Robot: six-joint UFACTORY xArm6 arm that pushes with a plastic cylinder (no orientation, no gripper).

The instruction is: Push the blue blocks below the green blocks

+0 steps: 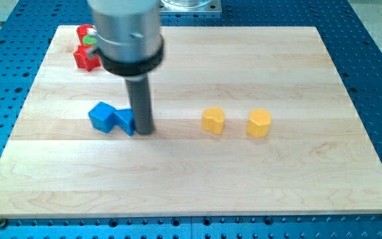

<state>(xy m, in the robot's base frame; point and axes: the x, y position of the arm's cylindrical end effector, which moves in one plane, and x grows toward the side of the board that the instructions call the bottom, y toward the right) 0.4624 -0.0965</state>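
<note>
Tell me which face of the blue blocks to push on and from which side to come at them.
My tip touches the right edge of the blue blocks. The green block sits up-left, mostly hidden by the arm. Probably push their lower-right faces, coming from the view's bottom right, toward the upper left.

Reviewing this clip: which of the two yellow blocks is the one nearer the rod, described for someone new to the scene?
Start at the light wooden board and find my tip, touching the blue blocks left of centre. Moving toward the view's right, the first yellow block is it. Its twin, the other yellow block, sits farther right, apart from it.
</note>
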